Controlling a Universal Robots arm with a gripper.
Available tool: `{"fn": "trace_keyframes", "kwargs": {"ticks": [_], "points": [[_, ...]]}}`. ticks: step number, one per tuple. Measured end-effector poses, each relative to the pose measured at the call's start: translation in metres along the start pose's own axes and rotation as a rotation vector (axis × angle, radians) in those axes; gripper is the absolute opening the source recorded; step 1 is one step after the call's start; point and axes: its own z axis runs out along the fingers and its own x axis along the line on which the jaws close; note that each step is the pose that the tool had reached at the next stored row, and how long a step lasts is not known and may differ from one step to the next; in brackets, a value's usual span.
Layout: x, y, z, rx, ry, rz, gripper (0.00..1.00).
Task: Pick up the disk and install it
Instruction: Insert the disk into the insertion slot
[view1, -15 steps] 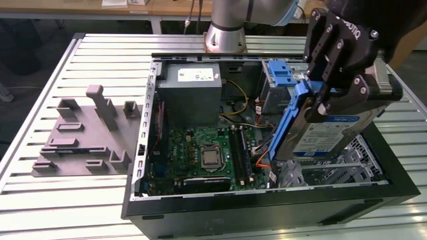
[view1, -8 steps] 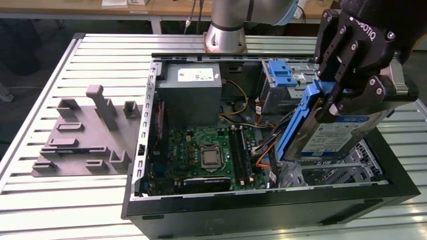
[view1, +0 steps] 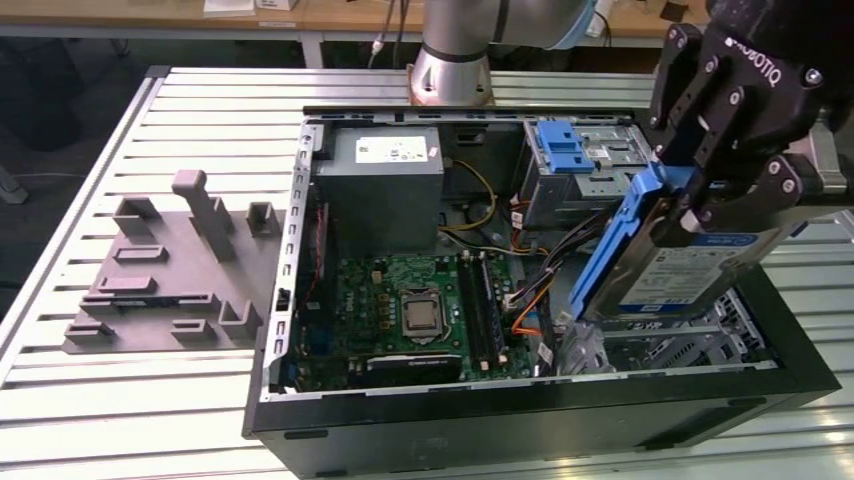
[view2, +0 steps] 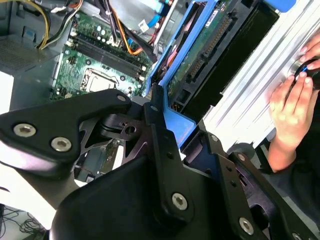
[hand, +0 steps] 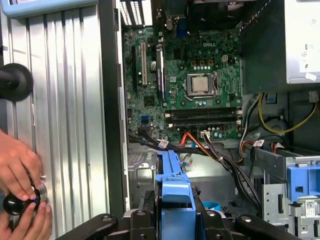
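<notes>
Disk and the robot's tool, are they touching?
Touching. The exterior view shows the tool clamping the disk by its blue frame, tilted above the open computer case.

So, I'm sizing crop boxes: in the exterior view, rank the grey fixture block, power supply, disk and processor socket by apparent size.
1. grey fixture block
2. disk, held in the tool, nearer the camera
3. power supply
4. processor socket
</notes>
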Motion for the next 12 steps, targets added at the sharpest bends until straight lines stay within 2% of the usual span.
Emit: {"fn": "trace_keyframes", "kwargs": {"ticks": [2, 6, 12], "points": [[-0.0001, -0.0026, 0.0015, 0.0, 0.0001, 0.0, 0.36], [-0.0007, -0.0125, 0.0031, -0.0001, 0.0003, 0.0, 0.36], [-0.0012, -0.0208, 0.0054, 0.0, 0.0002, 0.0, 0.36]]}}
